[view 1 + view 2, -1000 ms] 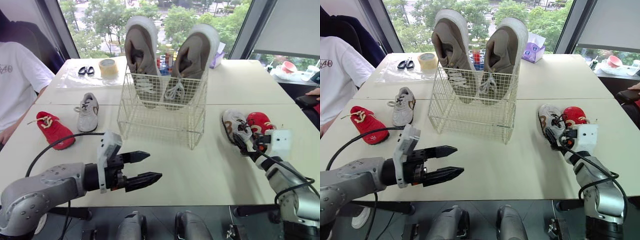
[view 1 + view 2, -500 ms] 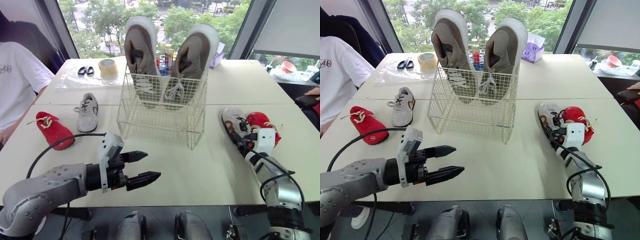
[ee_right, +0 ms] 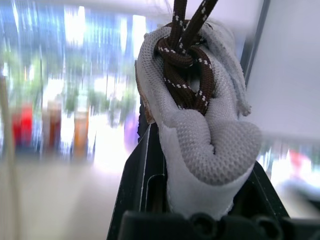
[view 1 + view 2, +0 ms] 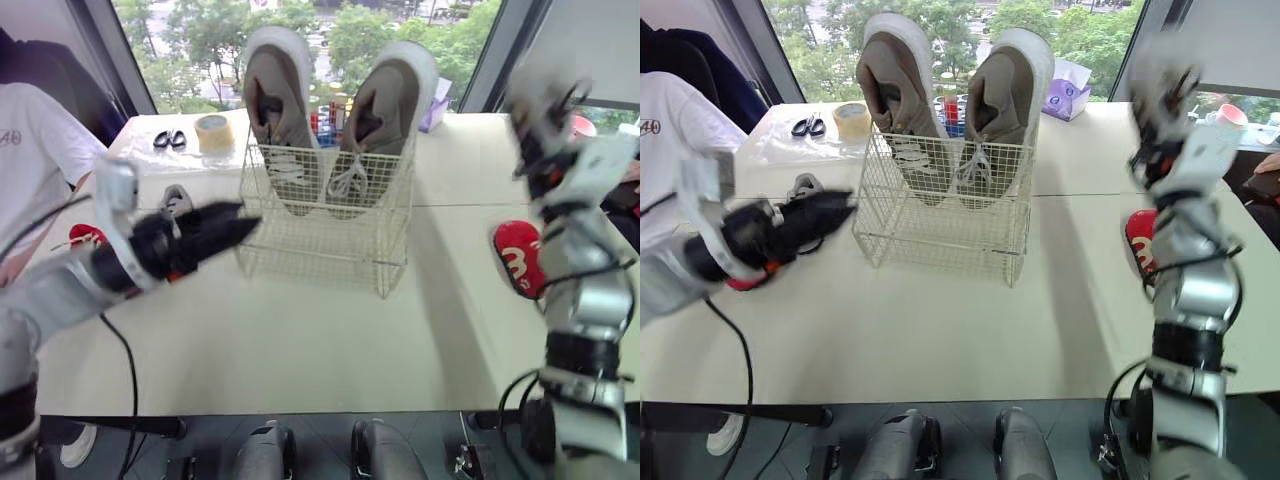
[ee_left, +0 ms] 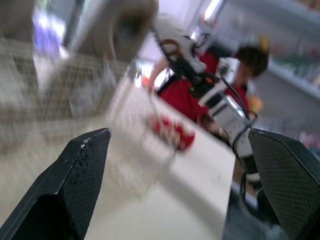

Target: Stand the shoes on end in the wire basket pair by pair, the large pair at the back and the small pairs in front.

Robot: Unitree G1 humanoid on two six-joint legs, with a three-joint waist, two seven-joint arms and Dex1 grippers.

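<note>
The large pair of tan lace-up shoes (image 4: 278,120) stood on end, toes down and heels up, at the back of the white wire basket (image 4: 320,245) in the middle of the pale table (image 4: 330,340), so that part of the job looked done. The front of the basket held nothing, and none of the four small shoes was in it yet. The right tool (image 3: 197,167) was clamped on a small grey-white knit shoe with brown laces (image 3: 215,145) and held it high in the air over the table's right edge, well clear of the basket. Its likely partner, another small grey-white shoe (image 4: 178,200), lay near the left edge, partly hidden behind the left arm. One small red shoe (image 4: 520,258) lay by the right edge below the lifted arm, and a second small red shoe (image 4: 82,237) lay by the left edge, so both small pairs were split across the table. The left tool (image 5: 178,132) hovered just left of the basket with its fingers spread wide and nothing between them. By my reckoning about a third of the task was complete: the lifted shoe had yet to go into the front of the basket, followed by its mate and then the two red ones.
</note>
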